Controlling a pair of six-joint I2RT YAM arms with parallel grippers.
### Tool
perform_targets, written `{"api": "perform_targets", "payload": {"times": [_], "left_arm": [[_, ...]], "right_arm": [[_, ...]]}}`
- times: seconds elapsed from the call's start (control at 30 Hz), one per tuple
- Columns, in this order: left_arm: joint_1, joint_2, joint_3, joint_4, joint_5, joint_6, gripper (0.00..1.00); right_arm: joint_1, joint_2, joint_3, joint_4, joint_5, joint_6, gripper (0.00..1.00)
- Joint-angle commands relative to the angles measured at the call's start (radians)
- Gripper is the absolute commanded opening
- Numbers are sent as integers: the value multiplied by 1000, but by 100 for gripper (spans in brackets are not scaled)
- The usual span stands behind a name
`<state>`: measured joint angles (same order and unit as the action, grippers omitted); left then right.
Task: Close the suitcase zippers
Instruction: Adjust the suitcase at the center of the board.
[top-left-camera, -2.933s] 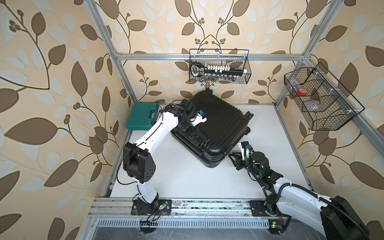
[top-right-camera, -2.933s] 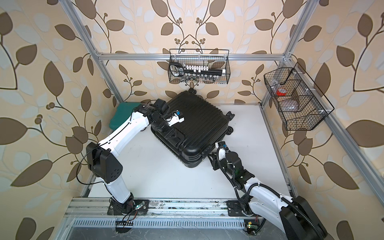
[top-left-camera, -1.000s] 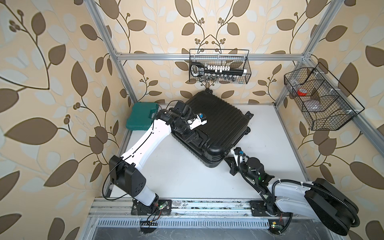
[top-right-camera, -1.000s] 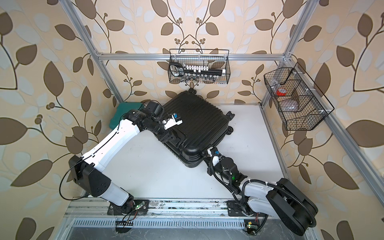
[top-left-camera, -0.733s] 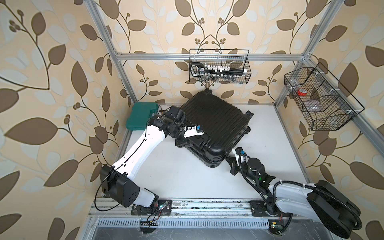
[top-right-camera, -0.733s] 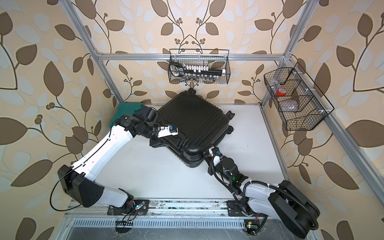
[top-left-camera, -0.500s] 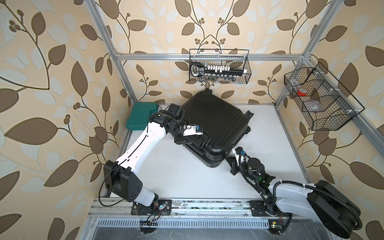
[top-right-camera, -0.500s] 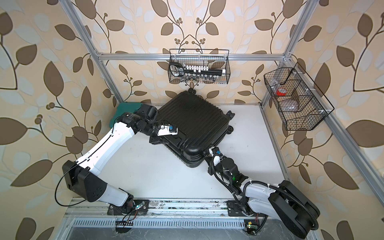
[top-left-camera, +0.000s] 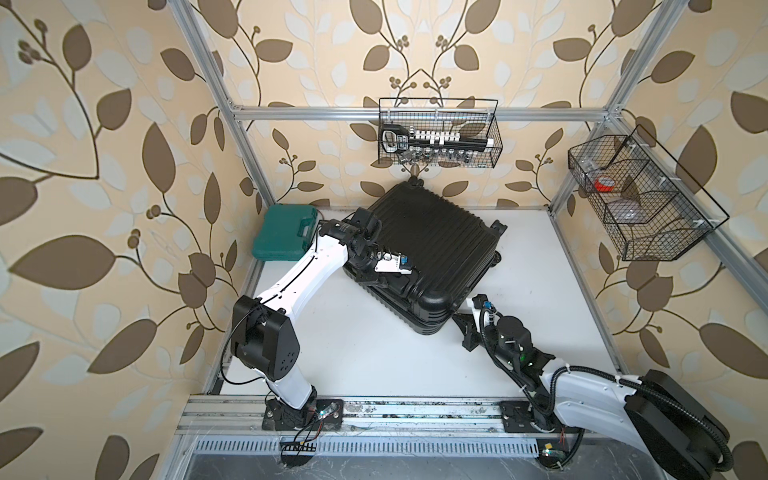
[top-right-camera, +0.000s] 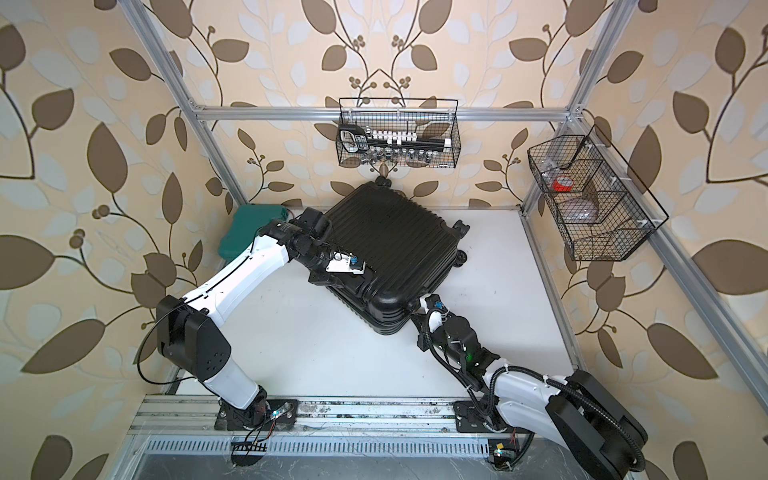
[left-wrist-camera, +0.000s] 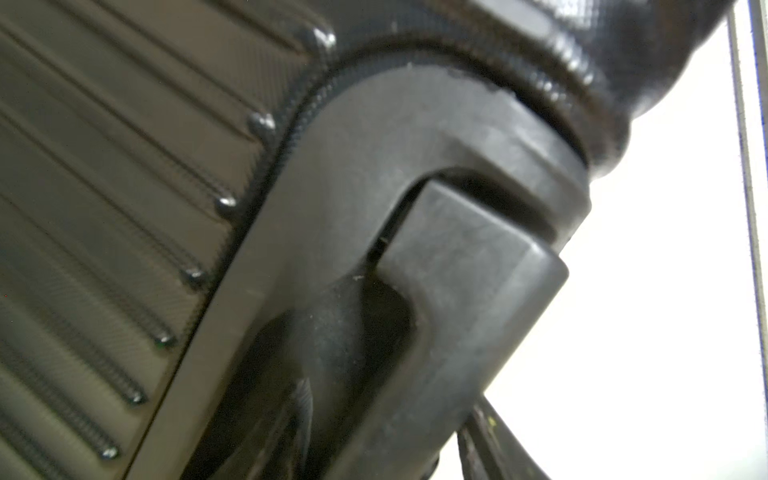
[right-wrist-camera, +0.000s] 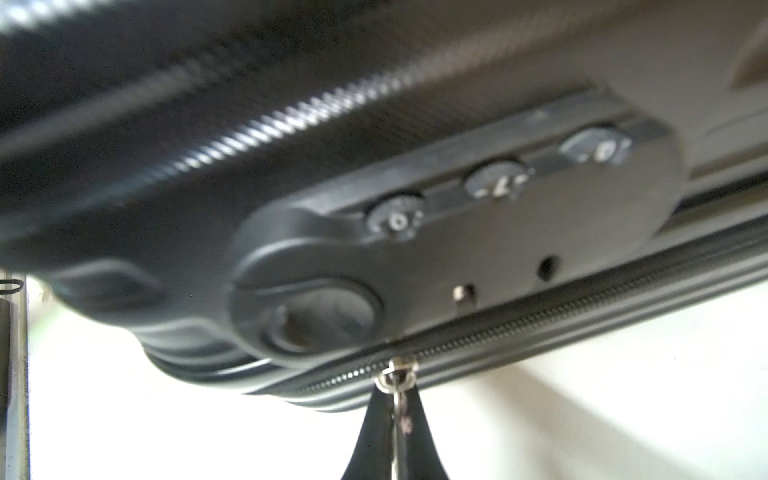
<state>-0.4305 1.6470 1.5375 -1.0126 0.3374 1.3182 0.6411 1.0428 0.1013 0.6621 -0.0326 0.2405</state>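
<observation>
Blurring across suitcase (right-wrist-camera: 174, 137) shell and lock dials (right-wrist-camera: 494, 183) in right wrist view. Cropping right gripper (right-wrist-camera: 397, 399), clamped on barely resolvable zipper pull (right-wrist-camera: 394, 376), at picture edge. Hiding left gripper (top-left-camera: 372, 279) jaws under wrist in both top views.

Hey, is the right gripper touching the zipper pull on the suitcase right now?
Touching. The right wrist view shows the right gripper pinched shut on the metal zipper pull, at the suitcase seam by the combination lock.

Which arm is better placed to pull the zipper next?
Right: the right gripper is shut on the small metal zipper pull at the glossy black ribbed hard-shell suitcase's seam; the left gripper is by its handle.
</observation>
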Motion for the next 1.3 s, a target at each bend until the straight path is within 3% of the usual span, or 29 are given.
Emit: {"api": "perform_targets", "payload": {"times": [0.0,0.43,0.77,1.27], "left_arm": [[-30,25,7,53,-76,-53,44],[-121,74,122,108,-141,-148,29],[-174,70,214,99,-202,-212,24],[-235,59,249,117,-181,-282,18]], "right_arm": [[12,-69,11,-70,-12,19,0],[83,-281,-12,-224,-75,49,0],[172,-285,11,-230,-78,31,0],[231,-259,54,-216,-138,3,0]]}}
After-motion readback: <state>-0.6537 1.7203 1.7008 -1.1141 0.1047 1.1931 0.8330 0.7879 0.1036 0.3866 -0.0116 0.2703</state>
